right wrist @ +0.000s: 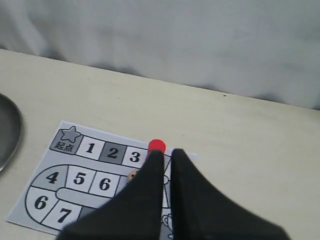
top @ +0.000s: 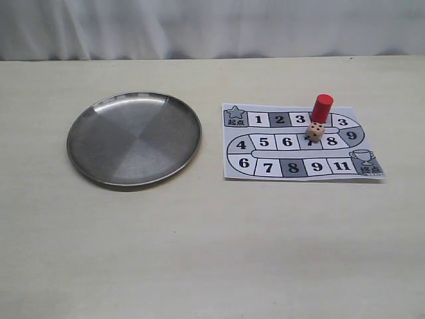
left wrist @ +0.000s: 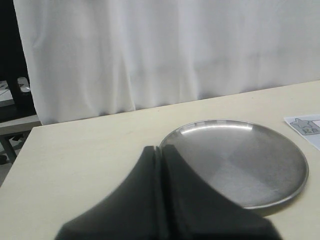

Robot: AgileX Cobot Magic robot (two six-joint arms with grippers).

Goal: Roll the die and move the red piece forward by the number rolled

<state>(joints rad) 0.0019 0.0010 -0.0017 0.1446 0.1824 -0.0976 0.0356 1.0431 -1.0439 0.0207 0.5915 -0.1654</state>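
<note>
Red piece [top: 322, 107]: plain upright cylinder. Die [top: 315, 131]: tan cube, dark pips. Left pincer [left wrist: 160, 148], right pincer [right wrist: 167, 151]: clenched.

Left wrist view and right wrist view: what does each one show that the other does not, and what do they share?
Only the left wrist view: the left tool, shut, most of the steel plate, and dark furniture beside the curtain. Only the right wrist view: the right tool, shut, the red piece, the die half hidden behind that tool, and the board with its numbered squares. Both: the table, the white curtain, the board's star corner, and at least the plate's edge.
</note>
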